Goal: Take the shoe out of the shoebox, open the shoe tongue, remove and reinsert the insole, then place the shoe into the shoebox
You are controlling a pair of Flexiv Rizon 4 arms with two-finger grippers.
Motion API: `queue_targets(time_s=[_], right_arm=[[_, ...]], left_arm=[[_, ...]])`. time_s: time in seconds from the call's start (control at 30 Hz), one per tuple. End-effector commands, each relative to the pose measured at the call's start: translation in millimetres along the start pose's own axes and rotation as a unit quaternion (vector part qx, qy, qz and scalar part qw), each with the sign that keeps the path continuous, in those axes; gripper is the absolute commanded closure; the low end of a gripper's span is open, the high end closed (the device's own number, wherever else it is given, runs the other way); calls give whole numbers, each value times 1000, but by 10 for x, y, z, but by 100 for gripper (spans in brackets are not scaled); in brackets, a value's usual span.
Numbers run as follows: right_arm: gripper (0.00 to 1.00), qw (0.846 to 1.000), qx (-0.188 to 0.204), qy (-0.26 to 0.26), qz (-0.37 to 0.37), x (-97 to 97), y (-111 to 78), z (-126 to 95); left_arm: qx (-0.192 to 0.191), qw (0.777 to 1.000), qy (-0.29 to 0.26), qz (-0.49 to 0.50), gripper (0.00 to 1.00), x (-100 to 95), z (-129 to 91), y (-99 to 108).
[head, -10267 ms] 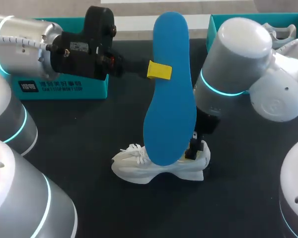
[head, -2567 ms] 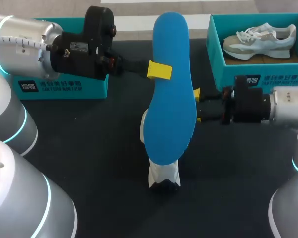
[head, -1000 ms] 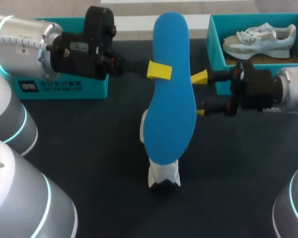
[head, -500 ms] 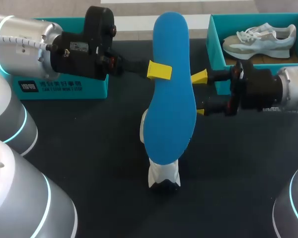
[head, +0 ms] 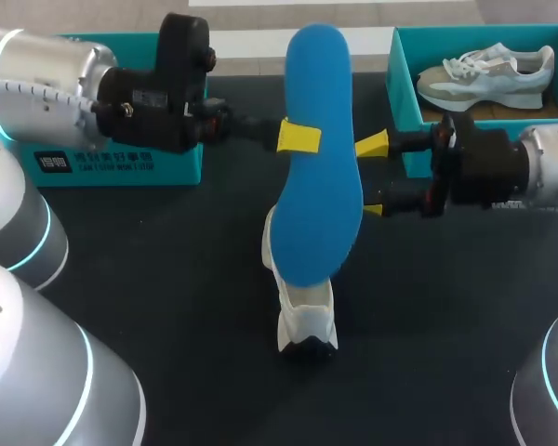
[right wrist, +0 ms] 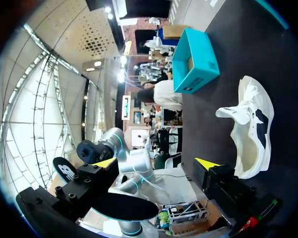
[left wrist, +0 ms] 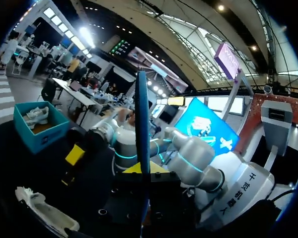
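Leftmost, the left shoebox [head: 121, 163] sits at the table's [head: 167, 279] far left edge. The left gripper [head: 298, 137], clamped on the blue insole [head: 318, 167], holds it above the white shoe [head: 302, 316] at mid-table, with bare tabletop on each side. The right gripper [head: 372, 177], fingers apart, hovers just right of the insole's edge, near the right shoebox [head: 405, 93].

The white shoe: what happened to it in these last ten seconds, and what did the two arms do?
The white shoe was turned from lying crosswise to lengthwise, with the right gripper at its heel. That gripper then drew back rightward and spread open. The left gripper shifted slightly, tilting the blue insole a little, and stayed shut on it. The second shoe in the shoebox stayed put.
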State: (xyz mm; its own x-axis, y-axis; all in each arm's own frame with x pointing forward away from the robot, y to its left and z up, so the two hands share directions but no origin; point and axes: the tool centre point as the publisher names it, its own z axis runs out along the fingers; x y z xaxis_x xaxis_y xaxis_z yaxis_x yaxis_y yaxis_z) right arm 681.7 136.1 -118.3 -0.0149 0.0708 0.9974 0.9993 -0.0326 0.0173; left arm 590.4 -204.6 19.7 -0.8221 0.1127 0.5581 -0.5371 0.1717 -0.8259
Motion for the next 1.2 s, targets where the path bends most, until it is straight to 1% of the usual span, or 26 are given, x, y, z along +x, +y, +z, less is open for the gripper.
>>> queue_targets(time_s=[0.03, 0.1, 0.13, 0.2, 0.27, 0.3, 0.33, 0.37, 0.4, 0.93, 0.97, 1.03, 1.07, 1.13, 1.17, 1.2], right_arm=[[0, 1000, 0, -1, 0, -8, 4, 18], [0, 1000, 0, -1, 0, -8, 4, 18], [0, 1000, 0, -1, 0, -8, 4, 18], [0, 1000, 0, -1, 0, -8, 4, 18], [0, 1000, 0, -1, 0, -8, 4, 18], [0, 1000, 0, -1, 0, -8, 4, 18], [0, 1000, 0, -1, 0, -8, 4, 18], [0, 1000, 0, -1, 0, -8, 4, 18], [0, 1000, 0, -1, 0, -8, 4, 18], [0, 1000, 0, -1, 0, -8, 4, 18], [0, 1000, 0, -1, 0, -8, 4, 18], [0, 1000, 0, -1, 0, -8, 4, 18], [0, 1000, 0, -1, 0, -8, 4, 18], [0, 1000, 0, -1, 0, -8, 4, 18], [0, 1000, 0, -1, 0, -8, 4, 18], [0, 1000, 0, -1, 0, -8, 4, 18]], left_arm=[[12, 986, -47, 157, 100, -48, -66, 53], [38, 975, -51, 211, 100, -112, -104, 40], [38, 967, -62, 243, 100, -149, -122, 31], [51, 940, -85, 326, 100, -227, -155, 18], [85, 904, -109, 405, 100, -302, -199, -15], [93, 888, -119, 433, 100, -337, -223, -38], [99, 866, -137, 471, 100, -373, -242, -63], [97, 852, -148, 492, 100, -399, -251, -86], [88, 853, -164, 488, 100, -428, -252, -115], [88, 853, -164, 488, 100, -428, -252, -115], [73, 835, -170, 519, 100, -450, -282, -109], [52, 810, -179, 556, 100, -486, -317, -112], [41, 791, -184, 582, 100, -504, -335, -106], [26, 769, -187, 610, 100, -540, -370, -118], [16, 752, -188, 631, 100, -556, -383, -125], [12, 745, -182, 642, 100, -559, -396, -127]])
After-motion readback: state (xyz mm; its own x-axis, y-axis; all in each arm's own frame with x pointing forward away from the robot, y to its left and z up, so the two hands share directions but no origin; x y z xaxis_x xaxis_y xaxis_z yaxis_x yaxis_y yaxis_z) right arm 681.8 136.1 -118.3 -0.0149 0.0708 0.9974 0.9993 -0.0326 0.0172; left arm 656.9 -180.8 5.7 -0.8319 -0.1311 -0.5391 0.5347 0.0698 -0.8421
